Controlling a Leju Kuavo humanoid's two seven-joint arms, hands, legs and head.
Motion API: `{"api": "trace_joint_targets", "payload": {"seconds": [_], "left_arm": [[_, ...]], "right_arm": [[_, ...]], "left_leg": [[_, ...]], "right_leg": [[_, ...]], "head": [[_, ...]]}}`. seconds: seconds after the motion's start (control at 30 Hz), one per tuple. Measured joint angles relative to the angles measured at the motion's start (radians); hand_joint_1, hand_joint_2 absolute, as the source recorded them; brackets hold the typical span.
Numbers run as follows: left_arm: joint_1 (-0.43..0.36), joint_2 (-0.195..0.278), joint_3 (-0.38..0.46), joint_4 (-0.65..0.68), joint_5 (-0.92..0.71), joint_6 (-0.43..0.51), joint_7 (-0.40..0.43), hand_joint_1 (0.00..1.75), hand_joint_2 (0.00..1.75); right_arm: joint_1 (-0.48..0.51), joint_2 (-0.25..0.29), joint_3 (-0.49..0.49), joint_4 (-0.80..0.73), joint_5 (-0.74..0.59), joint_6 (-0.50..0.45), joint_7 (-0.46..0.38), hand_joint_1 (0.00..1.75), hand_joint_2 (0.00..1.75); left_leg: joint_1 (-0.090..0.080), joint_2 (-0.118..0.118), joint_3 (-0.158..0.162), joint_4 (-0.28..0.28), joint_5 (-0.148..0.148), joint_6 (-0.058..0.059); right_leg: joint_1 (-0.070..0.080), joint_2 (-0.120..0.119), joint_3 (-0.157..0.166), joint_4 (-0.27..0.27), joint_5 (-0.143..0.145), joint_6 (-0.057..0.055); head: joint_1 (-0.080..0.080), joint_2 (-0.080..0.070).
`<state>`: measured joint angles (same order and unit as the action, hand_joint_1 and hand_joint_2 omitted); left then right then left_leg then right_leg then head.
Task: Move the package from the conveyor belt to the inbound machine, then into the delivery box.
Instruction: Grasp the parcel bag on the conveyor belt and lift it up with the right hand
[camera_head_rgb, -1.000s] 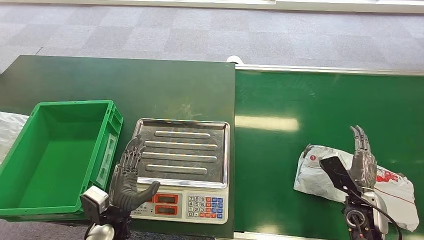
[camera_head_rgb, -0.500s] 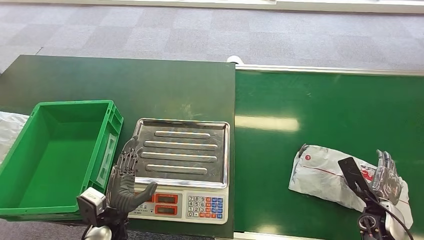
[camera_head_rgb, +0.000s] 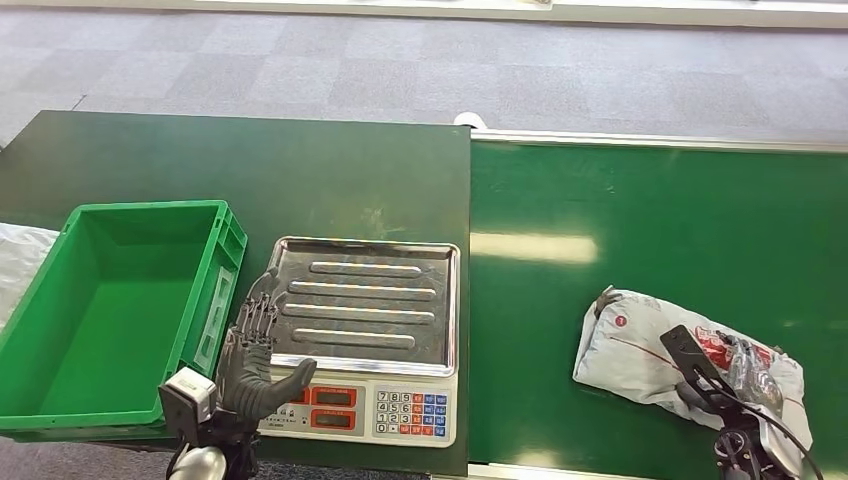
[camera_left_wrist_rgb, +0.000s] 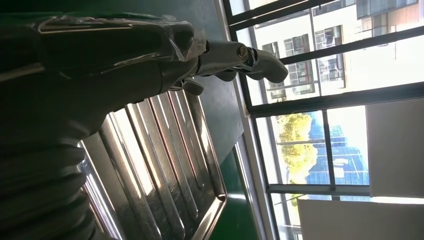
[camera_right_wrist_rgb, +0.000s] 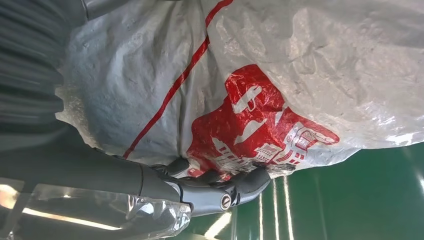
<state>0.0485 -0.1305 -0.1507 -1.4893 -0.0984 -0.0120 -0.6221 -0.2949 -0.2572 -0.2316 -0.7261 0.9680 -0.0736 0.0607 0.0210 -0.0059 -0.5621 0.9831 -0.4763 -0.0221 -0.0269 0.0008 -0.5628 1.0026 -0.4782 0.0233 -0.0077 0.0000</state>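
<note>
Head view: my right hand (camera_head_rgb: 748, 368) lies low on the package (camera_head_rgb: 640, 345), a grey-white mailer bag with red print that rests on the green conveyor belt (camera_head_rgb: 650, 230) near its front edge. The fingers are laid flat along the bag's upper face with the thumb stretched out beside them. In the right wrist view the dark fingers (camera_right_wrist_rgb: 220, 192) press against the red-printed side of the bag (camera_right_wrist_rgb: 280, 90). I cannot tell from these frames whether the hand has actually closed on the plastic or only rests on it.

My left hand (camera_head_rgb: 255, 355) stands upright at the near left corner of the weighing scale (camera_head_rgb: 365, 400), fingers spread and pointing up, thumb out to the side, holding nothing. In the left wrist view the fingers (camera_left_wrist_rgb: 235, 55) extend over the scale's ribbed steel tray (camera_left_wrist_rgb: 165, 165) without touching it. The green delivery box (camera_head_rgb: 60, 330) sits just beside the scale on the dark table (camera_head_rgb: 250, 160).

Against one second ago, the right hand has come down from an upright pose above the bag to lie against it. The bag has shifted slightly along the belt and its right end looks more bunched. The left hand has hardly moved.
</note>
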Motion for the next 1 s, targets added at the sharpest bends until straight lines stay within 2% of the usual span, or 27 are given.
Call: {"api": "trace_joint_targets", "payload": {"seconds": [0.23, 0.27, 0.37, 0.4, 0.57, 0.93, 1.0], "left_arm": [[0.000, 0.000, 0.000, 0.000, 0.001, 0.010, 0.005, 0.00, 1.75], [0.000, 0.000, 0.000, 0.000, 0.001, 0.010, 0.005, 0.00, 1.75], [0.000, 0.000, 0.000, 0.000, 0.001, 0.011, 0.005, 0.00, 1.75], [0.000, 0.000, 0.000, 0.000, 0.001, 0.011, 0.005, 0.00, 1.75], [0.006, 0.000, 0.000, -0.003, 0.004, 0.018, 0.005, 0.00, 1.75], [0.027, -0.001, 0.000, -0.020, 0.004, 0.021, -0.003, 0.00, 1.75], [0.029, -0.001, 0.000, -0.021, 0.004, 0.021, -0.005, 0.00, 1.75]], "right_arm": [[-0.036, -0.001, 0.026, 0.044, 0.044, 0.006, 0.004, 0.00, 1.75], [-0.038, -0.001, 0.028, 0.048, 0.045, 0.006, 0.004, 0.08, 1.75], [-0.044, -0.001, 0.035, 0.056, 0.049, 0.004, 0.004, 1.20, 1.75], [-0.046, -0.001, 0.039, 0.058, 0.055, 0.000, 0.004, 1.52, 1.75], [-0.048, 0.000, 0.067, 0.067, 0.107, -0.048, 0.005, 1.70, 1.75], [-0.016, 0.015, 0.087, 0.023, 0.172, -0.132, 0.000, 1.75, 1.75], [-0.008, 0.020, 0.087, 0.010, 0.174, -0.141, -0.009, 1.75, 0.87]], "left_leg": [[0.000, 0.000, 0.003, 0.000, 0.000, 0.000], [0.000, 0.000, 0.003, 0.000, 0.000, 0.000], [0.000, 0.000, 0.004, 0.000, 0.000, 0.000], [0.000, 0.000, 0.005, 0.000, 0.000, 0.000], [0.000, 0.000, 0.005, 0.000, 0.000, 0.001], [0.000, 0.000, 0.003, 0.000, 0.000, 0.000], [0.000, 0.000, 0.002, 0.000, 0.000, 0.000]], "right_leg": [[0.000, 0.000, 0.003, 0.000, 0.000, 0.001], [0.000, 0.000, 0.003, 0.000, 0.001, 0.001], [0.000, 0.000, 0.004, 0.000, 0.001, 0.001], [0.000, 0.000, 0.005, 0.000, 0.001, 0.001], [0.000, 0.000, 0.005, 0.000, 0.001, 0.001], [0.000, 0.000, 0.003, 0.000, 0.000, 0.001], [0.000, 0.000, 0.003, 0.000, 0.001, 0.001]], "head": [[0.000, 0.000], [0.000, 0.000], [0.000, 0.000], [0.000, 0.000], [0.000, 0.000], [0.000, 0.000], [0.000, 0.000]]}}
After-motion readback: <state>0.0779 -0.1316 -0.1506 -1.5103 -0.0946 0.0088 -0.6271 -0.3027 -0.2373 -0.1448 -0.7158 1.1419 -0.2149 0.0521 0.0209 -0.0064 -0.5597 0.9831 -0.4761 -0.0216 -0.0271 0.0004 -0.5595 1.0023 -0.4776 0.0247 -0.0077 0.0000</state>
